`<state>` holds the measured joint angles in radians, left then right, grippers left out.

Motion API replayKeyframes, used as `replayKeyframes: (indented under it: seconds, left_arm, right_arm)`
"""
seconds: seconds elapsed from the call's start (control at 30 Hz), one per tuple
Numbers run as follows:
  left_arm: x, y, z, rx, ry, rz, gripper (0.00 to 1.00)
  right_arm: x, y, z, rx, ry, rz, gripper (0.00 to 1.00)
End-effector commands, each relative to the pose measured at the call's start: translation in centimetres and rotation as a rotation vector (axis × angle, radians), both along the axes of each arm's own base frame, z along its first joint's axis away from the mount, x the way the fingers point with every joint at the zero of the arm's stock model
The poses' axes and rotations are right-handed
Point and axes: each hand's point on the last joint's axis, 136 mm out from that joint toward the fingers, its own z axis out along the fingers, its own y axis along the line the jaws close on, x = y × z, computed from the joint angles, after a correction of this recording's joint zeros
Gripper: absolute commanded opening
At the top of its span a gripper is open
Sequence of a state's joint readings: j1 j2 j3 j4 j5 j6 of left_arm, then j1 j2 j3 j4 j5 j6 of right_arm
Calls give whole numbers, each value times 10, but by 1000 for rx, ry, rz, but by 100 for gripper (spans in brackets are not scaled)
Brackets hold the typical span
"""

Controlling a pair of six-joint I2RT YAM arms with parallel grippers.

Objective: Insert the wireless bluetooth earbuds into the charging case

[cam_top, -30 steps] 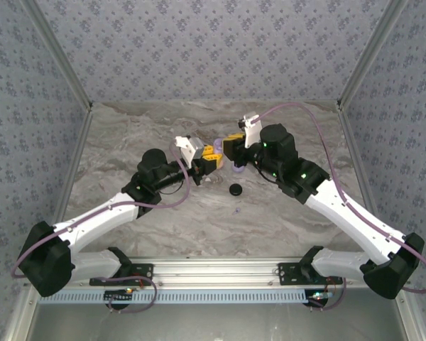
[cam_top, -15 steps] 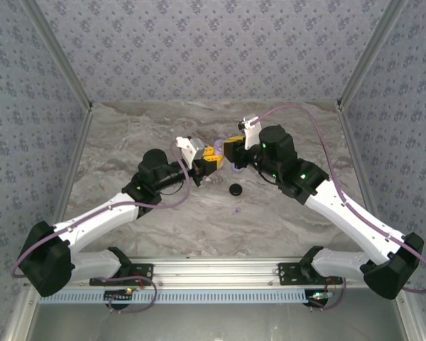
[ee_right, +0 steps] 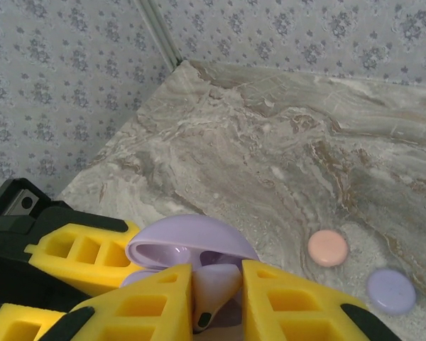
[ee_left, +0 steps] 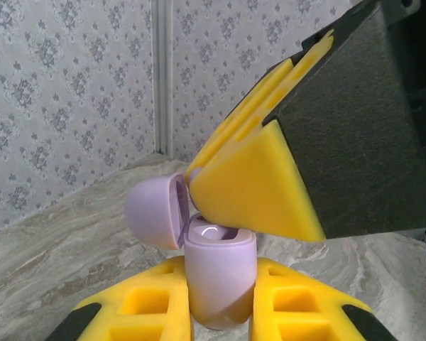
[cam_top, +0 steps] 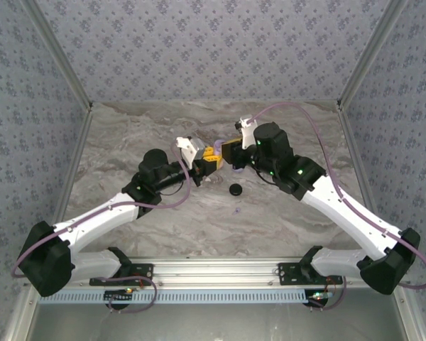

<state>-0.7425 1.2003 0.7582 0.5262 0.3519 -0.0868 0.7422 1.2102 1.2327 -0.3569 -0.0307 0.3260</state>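
Nearest the arm bases, a tiny lilac piece [cam_top: 236, 211] lies on the marble table [cam_top: 163, 220], too small for me to identify. Just beyond it sits a round black disc [cam_top: 235, 189]. Past that, my two claws meet tip to tip above the table. The left claw [ee_left: 219, 305] is clenched on the body of the lilac charging case [ee_left: 219, 273], holding it upright. Its lid [ee_left: 153, 213] is swung open to the left in that wrist view. The right claw [ee_right: 214, 302] pinches a lilac earbud [ee_right: 214, 284] with a dark tip, right at the case's open mouth beside the lid. I cannot tell whether the bud touches the case. Farther across the table, seen from the right wrist, a pale pink disc [ee_right: 328, 248] and a lilac disc [ee_right: 391, 290] lie near each other, apart from the claws.
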Motion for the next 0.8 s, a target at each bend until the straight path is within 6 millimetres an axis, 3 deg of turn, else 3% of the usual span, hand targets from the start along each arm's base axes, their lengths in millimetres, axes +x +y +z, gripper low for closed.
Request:
replayKeyframes:
  seconds: [0.0,0.33,0.63,0.77]
  left_arm:
    - [-3,3,34,-66,-95,7,2]
    - [-3,2,32,-63,-93,3,2]
    - [-3,3,32,-75,-91,6,2]
    - [-1,5,32,-82,-89,25,2]
  right_arm:
    - [-4,-3,-10,-31,63,-9,24]
    - [-7,-2,-3,-1,73,21,30]
    - [-18,-16,54,221,-10,116,61]
    - [-18,-36,61,238,-53,74,73]
